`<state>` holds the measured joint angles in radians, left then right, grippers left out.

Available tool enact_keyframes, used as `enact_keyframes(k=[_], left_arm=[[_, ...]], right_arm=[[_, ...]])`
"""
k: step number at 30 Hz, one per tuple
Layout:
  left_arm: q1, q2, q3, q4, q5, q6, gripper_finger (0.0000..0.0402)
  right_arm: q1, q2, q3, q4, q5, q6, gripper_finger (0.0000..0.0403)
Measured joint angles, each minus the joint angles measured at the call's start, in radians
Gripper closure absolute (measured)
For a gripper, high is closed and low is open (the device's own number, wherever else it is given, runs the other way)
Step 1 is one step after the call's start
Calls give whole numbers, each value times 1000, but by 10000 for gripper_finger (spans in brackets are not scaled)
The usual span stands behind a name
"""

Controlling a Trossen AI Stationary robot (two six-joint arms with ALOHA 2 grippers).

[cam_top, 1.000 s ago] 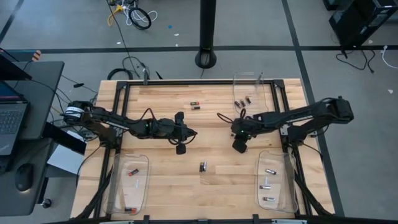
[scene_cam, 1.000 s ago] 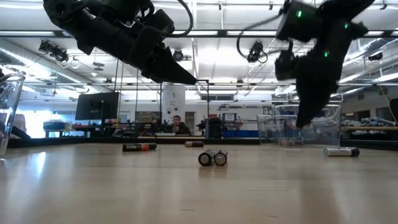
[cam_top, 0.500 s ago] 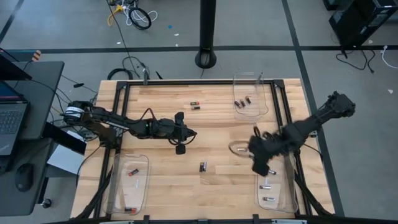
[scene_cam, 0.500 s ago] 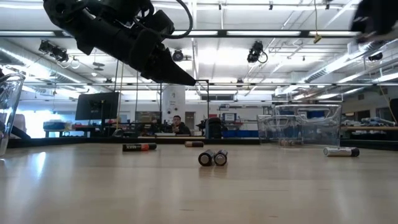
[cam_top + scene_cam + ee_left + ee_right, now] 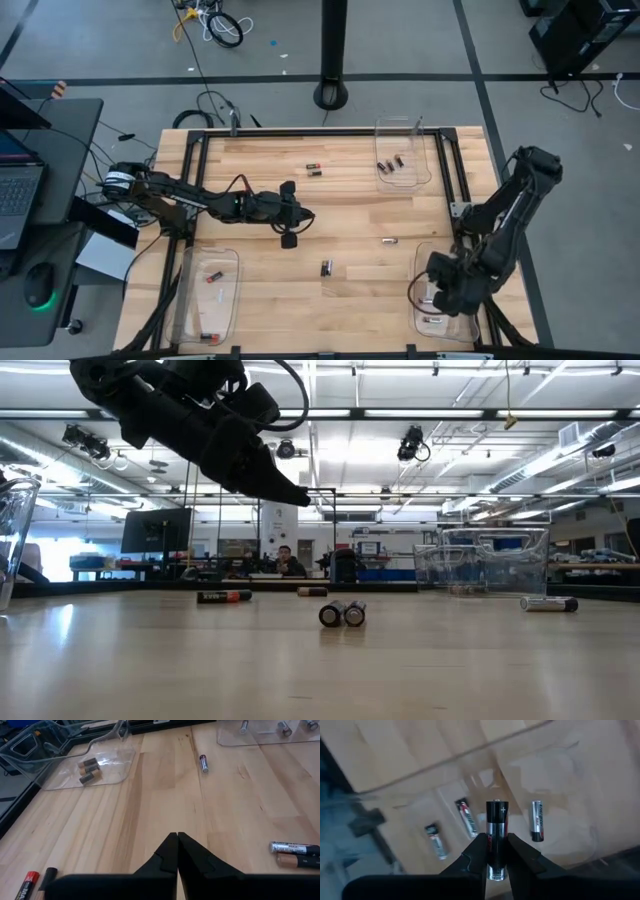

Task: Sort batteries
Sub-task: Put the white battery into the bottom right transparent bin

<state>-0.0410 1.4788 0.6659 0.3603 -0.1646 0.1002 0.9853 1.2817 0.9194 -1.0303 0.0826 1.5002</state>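
While left gripper (image 5: 177, 840) idles shut, right gripper (image 5: 496, 843) clamps battery (image 5: 496, 832)

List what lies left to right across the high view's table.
Left tray → left gripper → battery pair → lone battery → right gripper over the right tray.

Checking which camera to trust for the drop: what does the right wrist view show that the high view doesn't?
Only the right wrist view: the right gripper shut on a black-and-silver battery, above three batteries lying in the clear tray. Only the high view: the left gripper waiting mid-table, a pair of batteries loose on the wood. Both: that near-right tray.
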Motion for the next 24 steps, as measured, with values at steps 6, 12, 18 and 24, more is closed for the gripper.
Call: enact_keyframes(k=[6, 12, 18, 24], left_arm=[[0, 0, 0, 0, 0, 0, 388], [0, 0, 0, -11, 0, 0, 388], [0, 0, 0, -25, 0, -2, 388], [0, 0, 0, -27, 0, -3, 388]], right_arm=[[1, 28, -113, 104, -52, -19, 342], [1, 31, -191, 177, -70, -34, 343], [1, 31, -259, 264, -79, -29, 337], [1, 31, -297, 304, -84, -18, 333]])
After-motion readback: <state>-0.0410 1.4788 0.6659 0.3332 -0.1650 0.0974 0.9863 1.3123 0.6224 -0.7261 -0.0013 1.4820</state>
